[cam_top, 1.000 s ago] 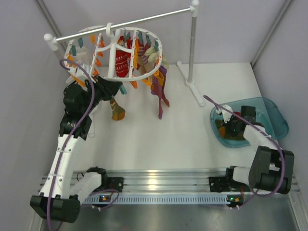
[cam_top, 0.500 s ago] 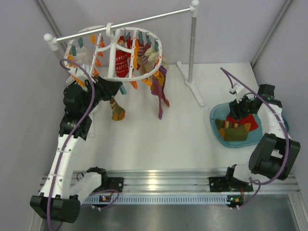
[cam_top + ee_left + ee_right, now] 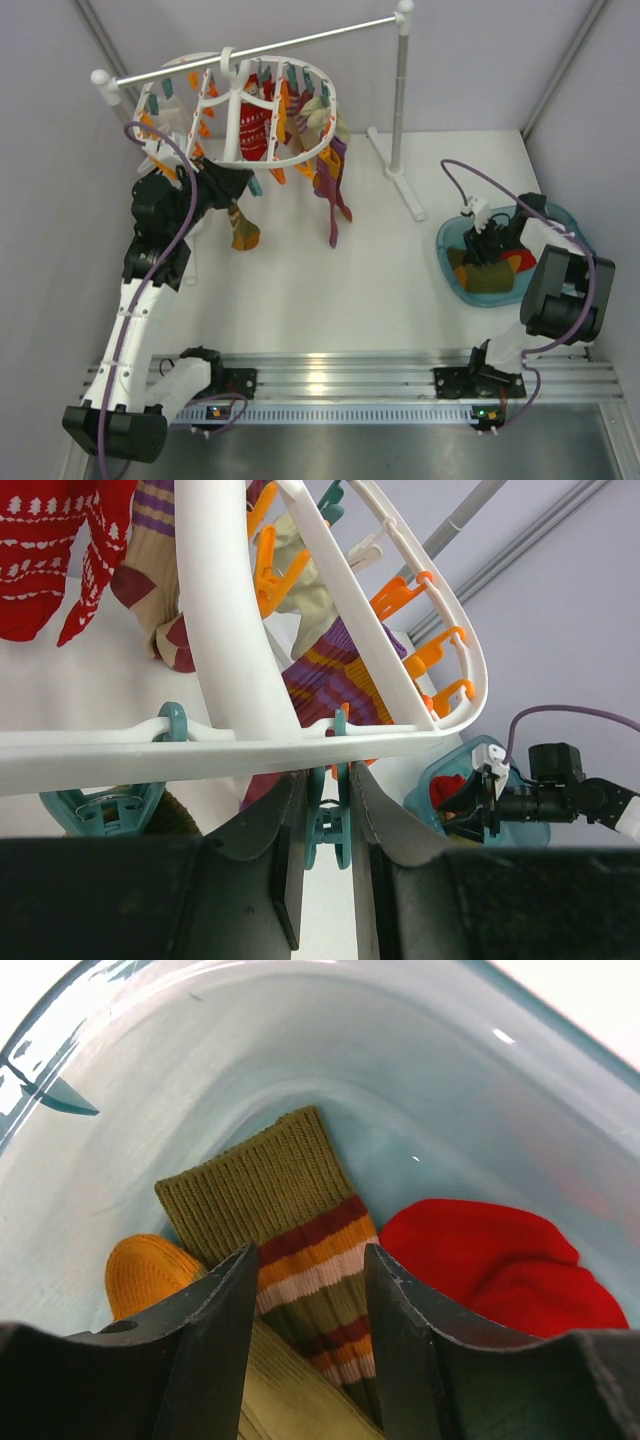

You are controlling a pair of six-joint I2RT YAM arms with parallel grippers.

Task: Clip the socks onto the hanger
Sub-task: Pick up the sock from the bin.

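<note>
The white oval hanger (image 3: 300, 157) hangs from the rod at the back left, and its rim fills the left wrist view (image 3: 230, 745). My left gripper (image 3: 232, 182) sits under the near rim and is shut on a teal clip (image 3: 326, 830) hanging from it. An olive, orange and brown sock (image 3: 243, 230) hangs just beside it. My right gripper (image 3: 487, 245) is open, its jaws straddling an olive-green striped sock (image 3: 300, 1230) in the teal bin (image 3: 572, 238). A second olive sock with an orange toe (image 3: 150, 1270) lies beside it.
A red sock (image 3: 500, 1260) lies in the bin to the right of the striped one. Purple, red and beige socks (image 3: 333, 190) hang from the hanger. The white rod-and-pole stand (image 3: 400, 95) has its base (image 3: 405, 190) between hanger and bin.
My right gripper swung up over the back left part of the bin, then came back down over the socks in it. The left arm has not moved.
</note>
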